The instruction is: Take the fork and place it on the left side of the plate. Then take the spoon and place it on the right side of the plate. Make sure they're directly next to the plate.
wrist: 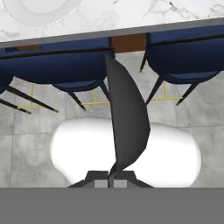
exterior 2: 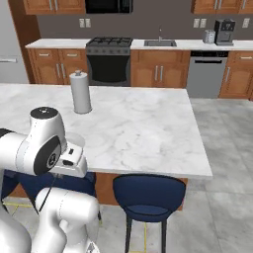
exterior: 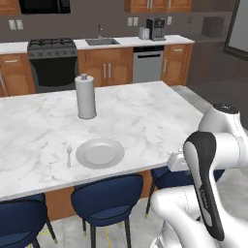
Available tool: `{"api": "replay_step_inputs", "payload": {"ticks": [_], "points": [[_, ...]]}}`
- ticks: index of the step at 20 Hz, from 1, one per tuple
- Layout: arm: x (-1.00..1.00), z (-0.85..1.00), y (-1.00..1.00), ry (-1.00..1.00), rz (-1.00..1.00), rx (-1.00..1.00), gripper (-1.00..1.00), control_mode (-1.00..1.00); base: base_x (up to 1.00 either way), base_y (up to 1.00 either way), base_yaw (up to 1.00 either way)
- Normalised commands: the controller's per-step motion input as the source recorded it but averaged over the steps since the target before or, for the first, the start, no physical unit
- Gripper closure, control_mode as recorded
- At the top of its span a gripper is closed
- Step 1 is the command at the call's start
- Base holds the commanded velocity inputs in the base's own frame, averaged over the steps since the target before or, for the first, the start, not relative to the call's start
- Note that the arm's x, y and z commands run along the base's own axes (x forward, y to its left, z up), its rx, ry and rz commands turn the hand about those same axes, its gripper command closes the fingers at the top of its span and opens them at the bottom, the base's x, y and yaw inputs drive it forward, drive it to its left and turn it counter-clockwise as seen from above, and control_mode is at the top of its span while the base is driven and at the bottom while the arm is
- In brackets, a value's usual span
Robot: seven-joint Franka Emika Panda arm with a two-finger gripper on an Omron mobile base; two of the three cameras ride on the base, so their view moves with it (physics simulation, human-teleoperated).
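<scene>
- Left base view: a marble island counter (exterior: 145,116) is seen with the plate (exterior: 100,153) near its front edge. The fork (exterior: 69,155) already lies just beside the plate's left rim, so the fork half of the task is judged done. No spoon can be made out on the counter. A paper towel roll (exterior: 86,96) stands well behind the plate. The arm is folded low at the lower right, off the counter's front edge.
- Right base view: the arm's white body hides the plate. The counter's bare right stretch and a blue stool (exterior 2: 148,192) are shown.
- Hand view: the gripper (wrist: 109,181) is seen shut on the spoon (wrist: 127,127), whose dark bowl rises large from between the tips. The plate's rim shows at the top left, well apart from the tool, beyond the stools.
- Judged advice: the spoon should be carried up over the edge, lowered flat just beside the plate's right rim, then released.
</scene>
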Motion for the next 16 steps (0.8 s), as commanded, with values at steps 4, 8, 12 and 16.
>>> {"api": "replay_step_inputs", "payload": {"ticks": [4, 8, 12, 16], "points": [[0.0, 0.0, 0.0, 0.0, 0.0, 0.0, 1.0, 1.0, 0.45, -0.38, 0.0], [0.0, 0.0, 0.0, 0.0, 0.0, 0.0, 1.0, 1.0, 0.35, -0.18, 0.04], [0.0, 0.0, 0.0, 0.0, 0.0, 0.0, 1.0, 1.0, 0.29, 0.0, 0.08], [0.29, -0.13, 0.02, 0.0, 0.04, 0.0, 1.0, -1.0, 0.07, 0.0, 0.02]]}}
